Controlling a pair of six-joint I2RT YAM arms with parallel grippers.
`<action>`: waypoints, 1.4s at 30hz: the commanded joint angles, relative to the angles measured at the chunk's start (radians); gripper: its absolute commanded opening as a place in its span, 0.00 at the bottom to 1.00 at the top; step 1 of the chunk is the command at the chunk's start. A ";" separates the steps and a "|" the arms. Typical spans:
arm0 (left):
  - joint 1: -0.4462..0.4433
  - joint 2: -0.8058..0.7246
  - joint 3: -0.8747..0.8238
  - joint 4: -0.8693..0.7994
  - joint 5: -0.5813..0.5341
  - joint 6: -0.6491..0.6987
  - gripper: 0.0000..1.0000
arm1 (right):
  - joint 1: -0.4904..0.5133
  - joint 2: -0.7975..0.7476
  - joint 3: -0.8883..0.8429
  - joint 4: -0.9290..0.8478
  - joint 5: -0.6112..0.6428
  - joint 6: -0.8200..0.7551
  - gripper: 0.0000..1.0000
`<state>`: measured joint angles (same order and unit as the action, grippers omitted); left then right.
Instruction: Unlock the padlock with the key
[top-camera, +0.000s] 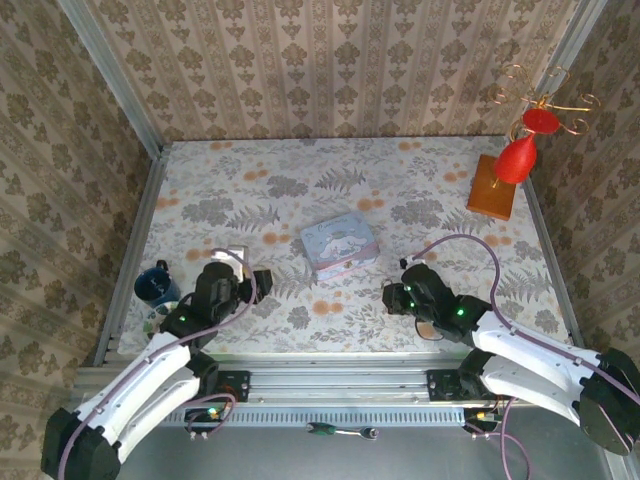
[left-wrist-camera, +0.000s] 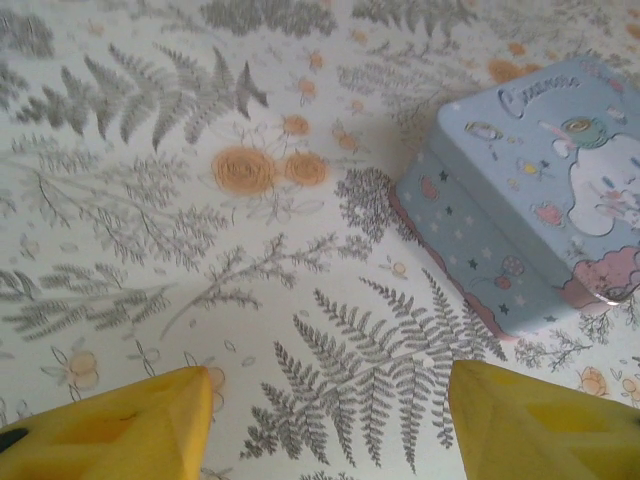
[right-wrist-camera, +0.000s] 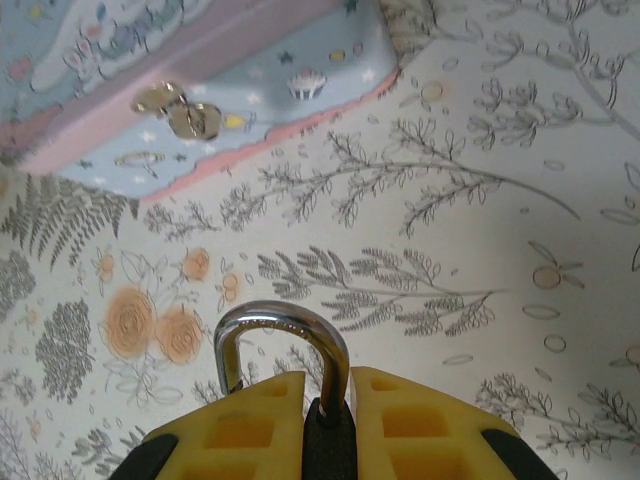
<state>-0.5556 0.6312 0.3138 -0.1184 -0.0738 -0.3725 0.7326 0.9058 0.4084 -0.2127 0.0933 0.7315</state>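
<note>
Right hand (right-wrist-camera: 328, 388) pinches padlock (right-wrist-camera: 283, 311); body mostly hidden, shackle protruding.

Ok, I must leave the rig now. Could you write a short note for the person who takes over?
The left gripper is open with nothing between its fingers, beside the tin.
The right gripper is shut on the padlock, with the shackle pointing away from it, toward the tin.
Done: padlock gripped.
Left to do: the shackle looks open, so the lock is already unlocked. The right gripper must only put the padlock down and let go.
</note>
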 joint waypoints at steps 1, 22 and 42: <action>-0.006 -0.035 -0.019 0.060 -0.019 0.117 0.65 | 0.022 0.018 0.008 -0.034 -0.037 -0.011 0.00; -0.003 -0.033 -0.065 0.116 0.003 0.124 0.67 | 0.027 0.177 0.004 -0.042 -0.038 0.011 0.05; 0.000 -0.036 -0.070 0.118 -0.001 0.126 0.68 | 0.013 0.230 0.027 -0.065 -0.025 0.038 0.18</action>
<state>-0.5556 0.6010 0.2554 -0.0139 -0.0757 -0.2649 0.7506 1.1343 0.4091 -0.2371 0.0666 0.7597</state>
